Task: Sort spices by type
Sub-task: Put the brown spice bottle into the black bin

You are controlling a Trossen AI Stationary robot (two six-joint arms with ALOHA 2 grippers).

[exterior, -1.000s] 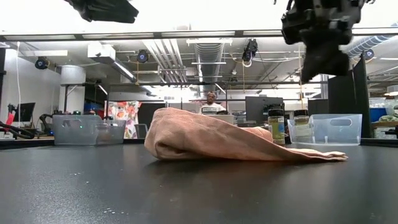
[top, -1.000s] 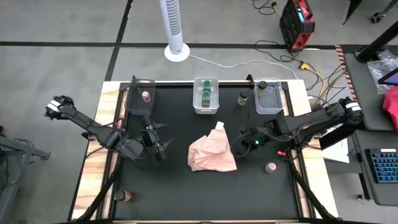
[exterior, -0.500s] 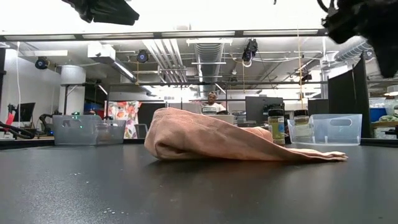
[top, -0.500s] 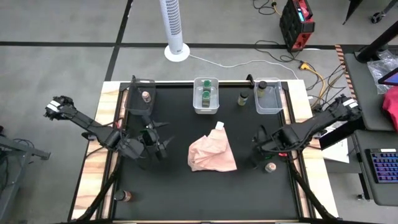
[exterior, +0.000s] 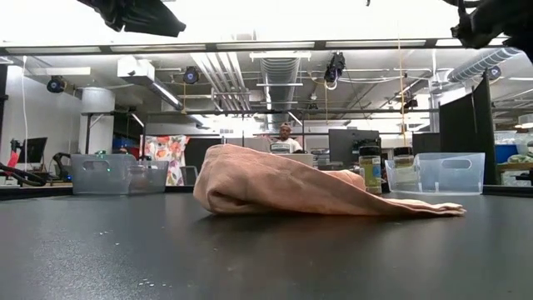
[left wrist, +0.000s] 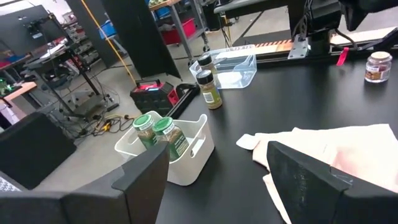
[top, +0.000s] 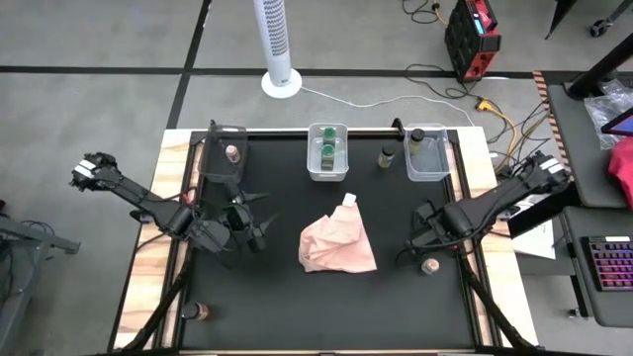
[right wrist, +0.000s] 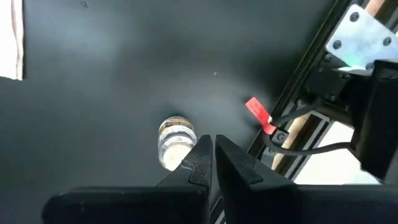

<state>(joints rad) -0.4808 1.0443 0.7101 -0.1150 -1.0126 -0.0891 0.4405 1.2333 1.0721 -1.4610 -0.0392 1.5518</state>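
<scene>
A tan-lidded spice jar [top: 430, 265] stands alone on the black mat near the right edge; it also shows in the right wrist view [right wrist: 176, 142]. My right gripper [top: 419, 239] hovers just above and beside it, fingers shut [right wrist: 212, 148], touching nothing. My left gripper [top: 249, 227] is open and empty [left wrist: 217, 168] left of the pink cloth [top: 338, 244]. Two green-lidded jars [left wrist: 163, 132] stand in the middle bin [top: 327, 153]. A tan-lidded jar [top: 231, 152] stands in the left bin. One dark-lidded jar [top: 416, 135] stands in the right bin, another [top: 387, 155] beside it.
The crumpled pink cloth [exterior: 283, 190] lies at mid-table. Three bins line the far edge, the left one [top: 223, 158] and the right one [top: 427, 156] at the ends. Another jar [top: 202, 311] stands on the black mat at the near left. The frame rail [right wrist: 298, 81] runs close by the right gripper.
My right gripper has gone from beside the cloth toward the table's right and near edges, ending over the lone tan-lidded jar. In the low view it has moved to the upper right corner. The jars and the cloth have stayed put.
</scene>
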